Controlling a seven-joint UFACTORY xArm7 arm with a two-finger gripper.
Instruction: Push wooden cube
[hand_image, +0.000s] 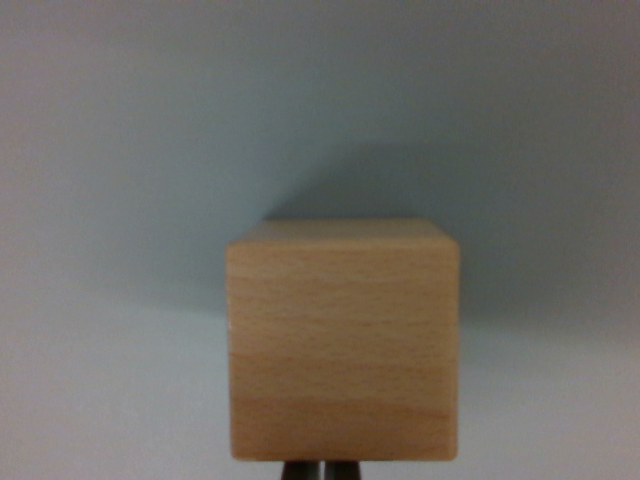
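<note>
Gripper: dark fingertips (321, 470) barely visible at bottom edge of wrist view
Fingers: two tips side by side, thin gap between
Arm: unseen

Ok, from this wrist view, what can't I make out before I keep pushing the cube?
- Jaws: only two dark tips show at the wrist view's bottom edge, cut off by the frame and the wooden cube; open or shut is unclear.
- Contact with the cube: hidden at that edge.
- Cube's underside and what lies beneath: blocked by the cube.
- Surface: blurred, featureless.
</note>
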